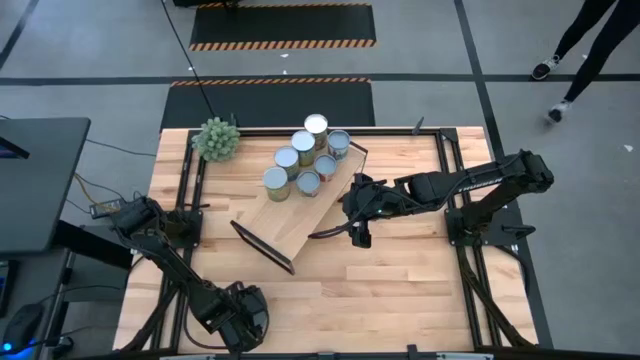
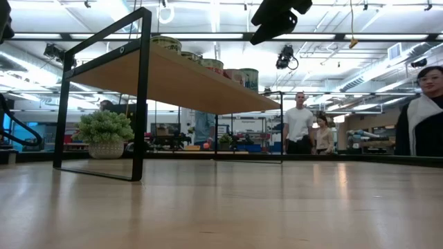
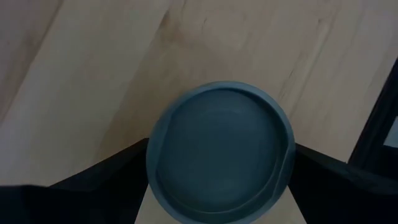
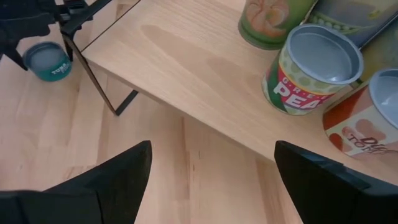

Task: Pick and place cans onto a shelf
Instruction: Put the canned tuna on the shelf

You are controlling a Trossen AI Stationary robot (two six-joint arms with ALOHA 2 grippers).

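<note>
The left gripper (image 1: 240, 315) hung low at the near left corner of the table (image 1: 400, 290), its fingers (image 3: 99, 180) spread wide on either side of a short can (image 3: 221, 152) with a bluish-grey top that stood on the wood. The can sat between the fingers, but whether they pressed on it I could not tell. From the other arm's camera that can (image 4: 48, 61) showed a teal side, well apart from the rest.

Further along, at the back left of the table, a spiky green plant (image 1: 216, 139) stood in a pale pot. Beside it the shelf (image 1: 300, 205) lay slantwise across the middle of the table, a light-wood board on black frame ends. Seven cans (image 1: 305, 158) stood huddled on its far end, their round tops silvery or pale; one (image 4: 311, 68) had a green-peas label, and another (image 4: 367, 121) close against it was red and white.

To the right, the right gripper (image 1: 358, 210) hovered over the near edge of the shelf, just short of the cluster, with its fingers (image 4: 112, 180) wide apart and nothing between them.

Beyond the table, people (image 2: 299, 124) stood in the room behind.
</note>
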